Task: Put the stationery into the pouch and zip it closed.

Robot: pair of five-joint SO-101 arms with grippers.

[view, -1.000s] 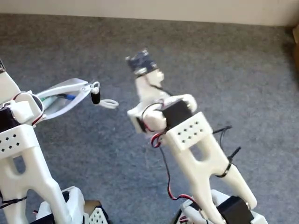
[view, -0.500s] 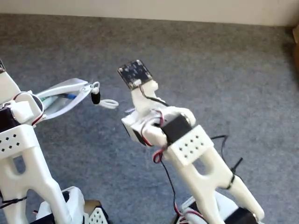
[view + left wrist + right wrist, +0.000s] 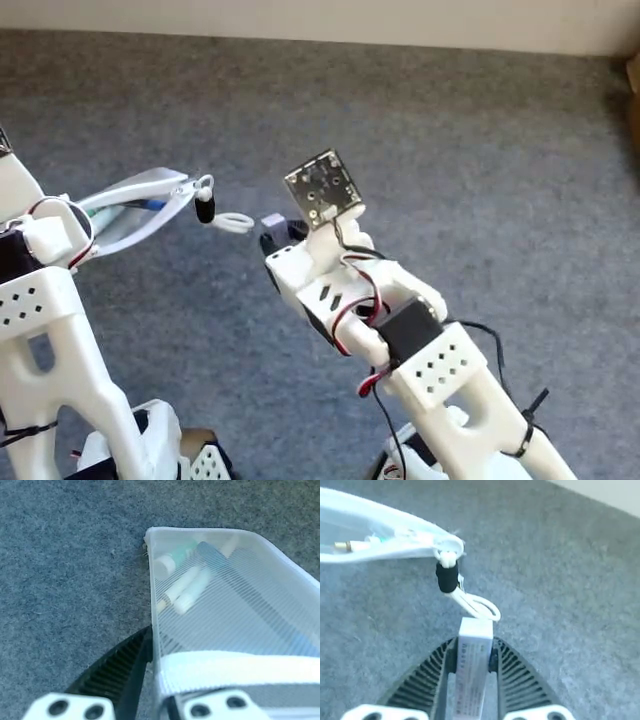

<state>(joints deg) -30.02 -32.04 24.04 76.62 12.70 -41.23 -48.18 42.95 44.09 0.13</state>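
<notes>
Since the earlier frames the right arm has been swinging down and toward the pouch, its camera board (image 3: 322, 187) dropping lower in the high view, while the left arm and the pouch (image 3: 135, 205) are staying where they were.

The left gripper (image 3: 156, 680) is clamping one end of the translucent ribbed pouch (image 3: 225, 605). Its black ribbed finger (image 3: 117, 667) is pressing against the pouch's edge. Several pens (image 3: 185, 585) are lying inside, toward the far corner.

In the high view the pouch is jutting out from the left arm over the grey carpet (image 3: 500, 150). Its two white rims are spreading apart into a wedge, so the mouth is gaping, and a blue-tipped pen is showing between them. A black zip pull (image 3: 205, 210) is hanging at the free end, and a white cord loop (image 3: 235, 222) is trailing from it.

The right gripper (image 3: 472, 645) is pinching a white block (image 3: 471, 672) lengthwise between its two ribbed fingers (image 3: 432, 672), which are standing narrow against the block's sides. The block's front end (image 3: 272, 221) is pointing at the cord loop (image 3: 480, 607) and sitting just beside it. Whether the two are touching cannot be told. The zip pull (image 3: 447, 576) is hanging just beyond the loop, below the pouch's tip.
</notes>
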